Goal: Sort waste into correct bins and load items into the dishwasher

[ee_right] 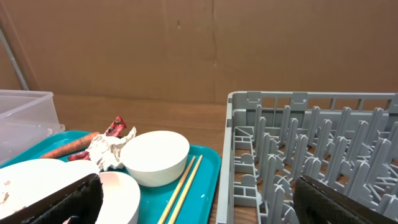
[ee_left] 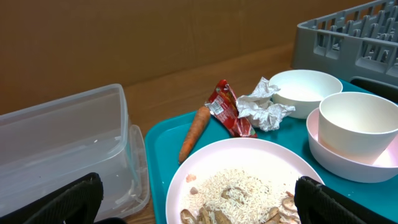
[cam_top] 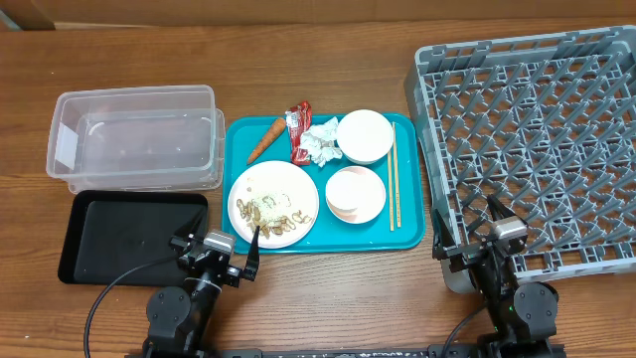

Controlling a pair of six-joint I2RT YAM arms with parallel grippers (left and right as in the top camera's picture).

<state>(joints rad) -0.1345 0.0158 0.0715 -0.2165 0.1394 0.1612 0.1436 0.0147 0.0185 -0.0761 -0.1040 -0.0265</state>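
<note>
On the teal tray lie an orange carrot piece (cam_top: 264, 141), a red wrapper (cam_top: 299, 131), a crumpled piece of foil (cam_top: 320, 144), a white plate (cam_top: 263, 179) with rice and beige scraps (cam_top: 276, 214), a white bowl (cam_top: 365, 135), a cup inside a second bowl (cam_top: 355, 194) and chopsticks (cam_top: 393, 176). The clear tub (cam_top: 134, 134) and black tray (cam_top: 129, 237) are left of them; the grey rack (cam_top: 537, 139) is right. My left gripper (cam_top: 219, 249) is open and empty before the plate (ee_left: 249, 155). My right gripper (cam_top: 487, 244) is open and empty at the rack's front left corner (ee_right: 273, 186).
The teal tray (cam_top: 407, 234) sits between the bins and the rack. The clear tub overlaps a second clear lid or tub under it. Bare wooden table lies in front of the tray and around both arm bases.
</note>
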